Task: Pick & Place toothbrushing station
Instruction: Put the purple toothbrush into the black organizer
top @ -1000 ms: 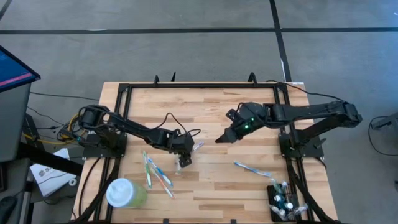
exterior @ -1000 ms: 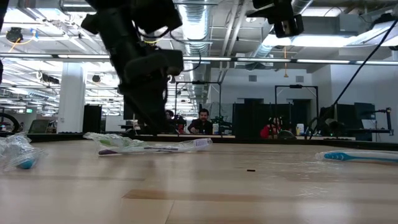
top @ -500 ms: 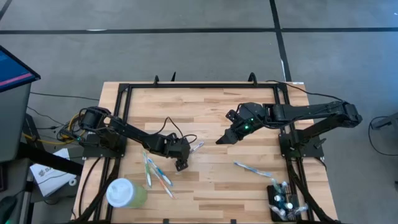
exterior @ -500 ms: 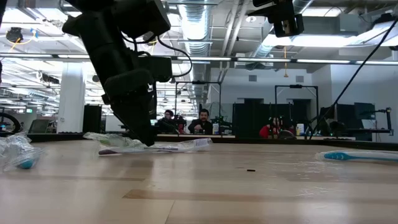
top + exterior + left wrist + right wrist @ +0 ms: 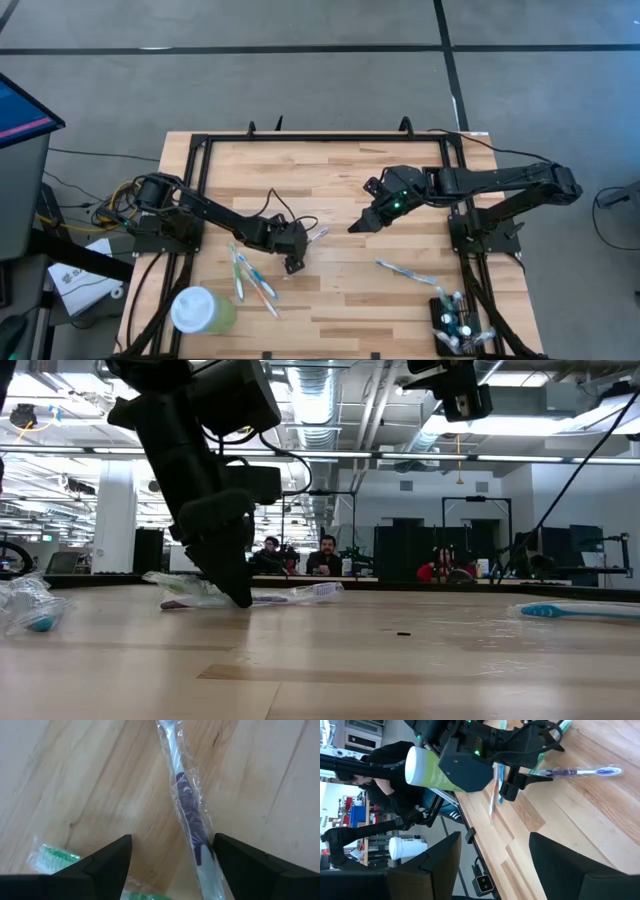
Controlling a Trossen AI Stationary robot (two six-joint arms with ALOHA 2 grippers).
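At table's front right corner, by the right arm's frame: toothbrushing station (image 5: pixel 455 327), small and black, with toothbrushes standing in its slotted top, well apart from both grippers. Out at mid-table, left gripper (image 5: pixel 291 264) down at the wood with fingers apart, straddling a plastic-wrapped purple toothbrush (image 5: pixel 189 810), green-bristled brush (image 5: pixel 55 857) just beside, pale green cup with white lid (image 5: pixel 201 310) near the front left edge. Raised above table centre, right gripper (image 5: pixel 356 224), fingers spread, nothing held; blue toothbrush (image 5: pixel 405 270) lying between it and the station.
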